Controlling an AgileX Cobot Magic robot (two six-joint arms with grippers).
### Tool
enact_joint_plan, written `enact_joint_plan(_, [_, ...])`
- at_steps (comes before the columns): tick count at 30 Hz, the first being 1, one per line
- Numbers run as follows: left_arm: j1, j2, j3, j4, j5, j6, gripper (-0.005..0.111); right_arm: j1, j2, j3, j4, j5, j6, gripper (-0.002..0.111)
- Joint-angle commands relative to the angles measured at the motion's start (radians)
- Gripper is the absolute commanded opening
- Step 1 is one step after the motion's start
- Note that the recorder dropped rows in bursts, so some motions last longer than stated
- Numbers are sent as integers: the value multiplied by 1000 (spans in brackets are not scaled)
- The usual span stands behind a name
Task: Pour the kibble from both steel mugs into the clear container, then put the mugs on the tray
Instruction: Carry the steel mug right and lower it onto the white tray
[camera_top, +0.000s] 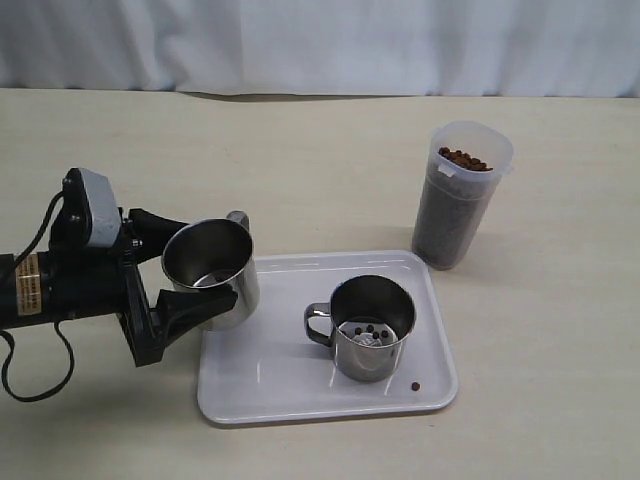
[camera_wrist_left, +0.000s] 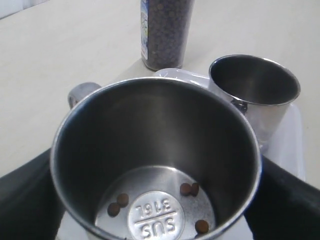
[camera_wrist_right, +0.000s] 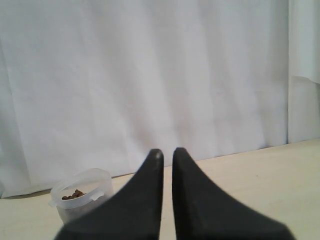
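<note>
Kibble (camera_top: 465, 158) fills clear container (camera_top: 455, 215) beside tray (camera_top: 260, 390) | left end effector (camera_top: 205, 268) clamps steel mug (camera_top: 222, 262) at tray's edge | second mug (camera_top: 368, 325) stands on tray | right end effector (camera_wrist_right: 167, 155) nearly closed, empty

Both steel mugs (camera_top: 205, 255) are shiny silver; the kibble (camera_top: 465, 158) dark brown; the clear container (camera_top: 500, 160) frosted; the tray (camera_top: 260, 385) white; the table (camera_top: 300, 150) beige.

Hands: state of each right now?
Left hand: closed on a mug.
Right hand: closed, holding nothing.
</note>
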Motion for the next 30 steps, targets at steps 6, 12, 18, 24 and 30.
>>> enact_joint_plan(6, [0, 87, -69, 25, -20, -6, 0, -7, -4, 4, 2, -1, -7, 5])
enact_joint_plan(12, [0, 198, -148, 35, -68, -6, 0, -7, -4, 4, 2, -1, -7, 5])
enact_joint_plan(18, [-88, 249, -224, 52, 11, 0, 0, -7, -4, 4, 2, -1, -7, 5])
enact_joint_plan(24, [-119, 249, -255, 27, 43, 0, 0, -7, -4, 4, 2, -1, -7, 5])
enact_joint_plan(30, [-119, 249, -257, 17, 77, 6, 8, -7, -4, 4, 2, -1, -7, 5])
